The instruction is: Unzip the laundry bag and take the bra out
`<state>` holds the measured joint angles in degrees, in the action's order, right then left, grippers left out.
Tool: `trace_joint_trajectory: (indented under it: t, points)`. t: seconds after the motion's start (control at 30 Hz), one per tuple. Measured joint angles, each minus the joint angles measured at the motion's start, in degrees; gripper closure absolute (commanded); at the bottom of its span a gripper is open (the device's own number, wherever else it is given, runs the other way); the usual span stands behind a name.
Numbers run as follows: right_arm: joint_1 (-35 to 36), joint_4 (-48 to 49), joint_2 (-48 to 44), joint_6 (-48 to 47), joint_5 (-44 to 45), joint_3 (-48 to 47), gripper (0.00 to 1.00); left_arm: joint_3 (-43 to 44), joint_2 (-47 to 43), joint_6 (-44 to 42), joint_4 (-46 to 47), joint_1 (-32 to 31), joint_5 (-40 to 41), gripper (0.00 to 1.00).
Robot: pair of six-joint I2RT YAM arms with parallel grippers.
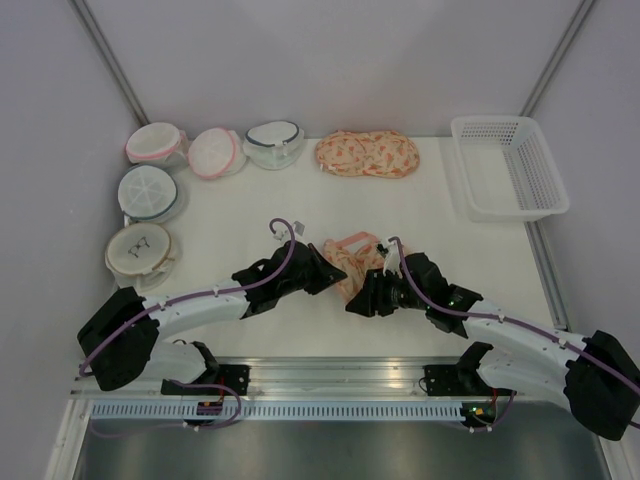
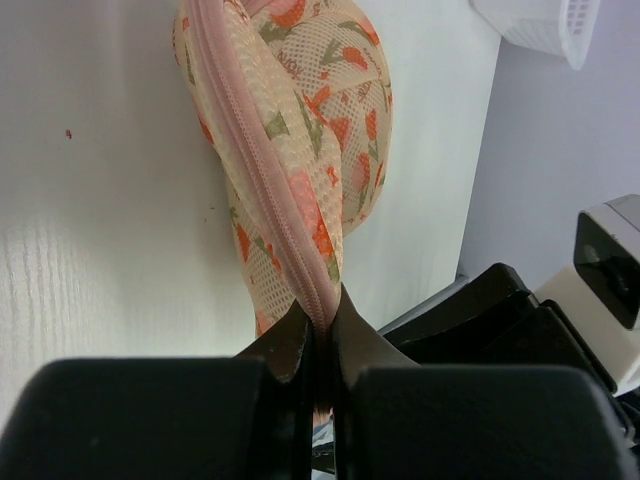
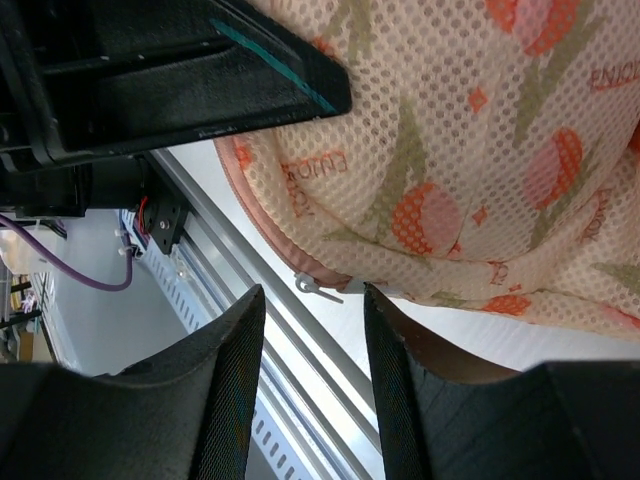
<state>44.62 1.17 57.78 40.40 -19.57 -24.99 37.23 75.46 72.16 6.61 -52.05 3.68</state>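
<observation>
While the left gripper point(image 2: 320, 326) pinches the pink trim point(image 2: 262, 165) of the laundry bag point(image 1: 352, 262) mid-table and the right gripper point(image 3: 313, 300) gapes at the zip pull point(image 3: 306, 284), a misaimed close could nip mesh point(image 3: 480, 150) instead, dragging the bag loose; no bra shows

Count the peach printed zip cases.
2. A twin case lies at the back edge, left of the white basket. The other, the laundry bag, is mid-table, pinched by the left gripper.
</observation>
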Motion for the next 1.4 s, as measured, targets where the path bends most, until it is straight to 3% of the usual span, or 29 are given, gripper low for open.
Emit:
trace_joint_trajectory:
  t: [0.5, 0.7, 0.97, 1.2, 1.3, 1.33, 1.4]
  points:
    - [0.28, 8.85, -1.6, 6.49, -1.22, 7.23, 0.52, -0.02, 0.7, 0.9, 1.99, -0.22, -1.01, 0.98]
    - [0.28, 14.14, -0.02, 9.18, -2.27, 8.57, 0.64, -0.2, 0.9, 1.9, 3.67, -0.59, -1.2, 0.98]
    - [0.42, 15.17, -2.71, 10.08, -2.73, 8.59, 0.98, -2.01, 0.96, 2.91, 6.01, -0.59, -1.27, 0.98]
    - [0.44, 11.41, -6.64, 9.92, -2.32, 8.57, 1.0, -2.01, 1.68, 3.04, 7.26, -0.85, -2.4, 0.98]
    - [0.44, 9.94, -7.74, 9.94, -2.16, 8.46, 1.0, -1.99, 1.92, 2.56, 7.08, -1.07, -2.75, 0.7]
    - [0.44, 9.53, -8.07, 9.94, -2.16, 8.35, 1.0, -1.9, 1.99, 1.84, 6.6, -1.07, -2.75, 0.46]
    - [0.44, 9.07, -8.57, 9.99, -2.21, 7.98, 1.0, -1.38, 2.49, 0.22, 5.03, -1.07, -2.78, 0.31]
